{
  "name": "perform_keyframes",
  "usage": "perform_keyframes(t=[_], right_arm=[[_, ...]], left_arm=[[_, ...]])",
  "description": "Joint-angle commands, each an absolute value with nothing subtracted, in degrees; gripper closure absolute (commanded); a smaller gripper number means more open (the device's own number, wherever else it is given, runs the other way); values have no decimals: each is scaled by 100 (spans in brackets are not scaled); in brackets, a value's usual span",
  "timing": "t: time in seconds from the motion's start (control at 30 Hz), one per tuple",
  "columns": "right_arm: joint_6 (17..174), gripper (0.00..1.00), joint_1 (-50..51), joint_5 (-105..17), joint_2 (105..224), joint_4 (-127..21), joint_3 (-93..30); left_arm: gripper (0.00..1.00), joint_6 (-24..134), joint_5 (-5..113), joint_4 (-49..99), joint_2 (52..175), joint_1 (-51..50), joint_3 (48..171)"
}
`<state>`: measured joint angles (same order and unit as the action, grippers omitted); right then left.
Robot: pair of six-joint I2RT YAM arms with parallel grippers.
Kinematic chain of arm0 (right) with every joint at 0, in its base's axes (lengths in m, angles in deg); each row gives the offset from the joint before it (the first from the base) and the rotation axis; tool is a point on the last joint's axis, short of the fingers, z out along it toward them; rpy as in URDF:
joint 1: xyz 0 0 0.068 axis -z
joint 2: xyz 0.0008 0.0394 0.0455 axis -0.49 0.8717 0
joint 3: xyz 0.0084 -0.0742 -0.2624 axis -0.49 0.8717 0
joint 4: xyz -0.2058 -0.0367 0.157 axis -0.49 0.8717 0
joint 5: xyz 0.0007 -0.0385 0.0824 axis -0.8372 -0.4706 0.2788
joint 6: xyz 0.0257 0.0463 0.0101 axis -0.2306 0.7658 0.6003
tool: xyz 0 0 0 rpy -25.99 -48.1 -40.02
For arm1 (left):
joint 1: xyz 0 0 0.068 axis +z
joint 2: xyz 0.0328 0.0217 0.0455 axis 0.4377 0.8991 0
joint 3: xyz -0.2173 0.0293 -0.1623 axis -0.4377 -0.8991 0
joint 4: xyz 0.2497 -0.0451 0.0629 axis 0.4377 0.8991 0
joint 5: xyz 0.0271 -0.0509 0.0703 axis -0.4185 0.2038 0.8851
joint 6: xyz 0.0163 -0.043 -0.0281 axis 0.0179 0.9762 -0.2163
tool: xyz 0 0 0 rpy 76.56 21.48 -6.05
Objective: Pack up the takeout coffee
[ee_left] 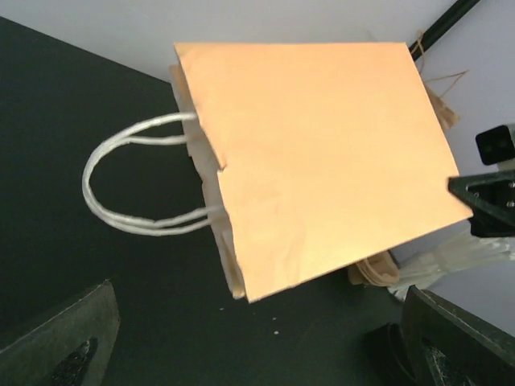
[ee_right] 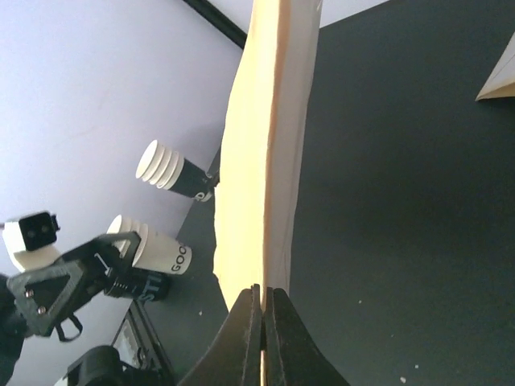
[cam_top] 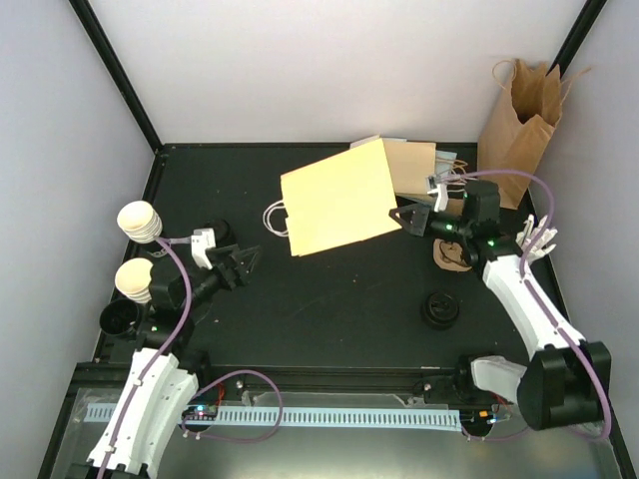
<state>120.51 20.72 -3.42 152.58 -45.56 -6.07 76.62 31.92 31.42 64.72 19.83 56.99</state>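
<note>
The takeout coffee cups are two stacks of cream-white paper cups (cam_top: 140, 221) (cam_top: 133, 280) at the table's left edge; they show again in the right wrist view (ee_right: 161, 166) (ee_right: 153, 249). A flat tan kraft bag (cam_top: 339, 198) with white handles (cam_top: 275, 218) hangs tilted above mid-table. My right gripper (cam_top: 404, 218) is shut on its right edge; its jaws pinch the bag's edge (ee_right: 263, 293). My left gripper (cam_top: 243, 263) is open and holds nothing, left of the bag and apart from it. In the left wrist view the bag (ee_left: 322, 153) fills the frame ahead of the fingers (ee_left: 64, 346).
A taller kraft bag (cam_top: 519, 110) stands at the back right corner. More flat bags (cam_top: 419, 165) lie behind the lifted one. Black lids (cam_top: 439, 309) sit right of centre, another black piece (cam_top: 120, 319) at the left edge. Brown paper bits (cam_top: 454, 254) lie below the right gripper.
</note>
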Motion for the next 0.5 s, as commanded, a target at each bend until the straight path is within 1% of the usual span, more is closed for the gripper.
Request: perform_keyframes(t=[0.0, 0.23, 0.43, 0.47], right_arm=[[11918, 98, 2060, -54, 14626, -4491, -341], [12195, 98, 2055, 59, 13622, -4532, -106], [12431, 98, 2055, 146, 13167, -4548, -105], [12455, 98, 2055, 174, 13127, -4548, -105]], left_arm=[[2, 7979, 2776, 3511, 6654, 1969, 6233], [3, 7878, 2705, 3913, 6955, 1965, 6965], [3, 7938, 2592, 4047, 7071, 1967, 7372], [5, 7945, 2562, 4050, 7094, 1971, 7418]])
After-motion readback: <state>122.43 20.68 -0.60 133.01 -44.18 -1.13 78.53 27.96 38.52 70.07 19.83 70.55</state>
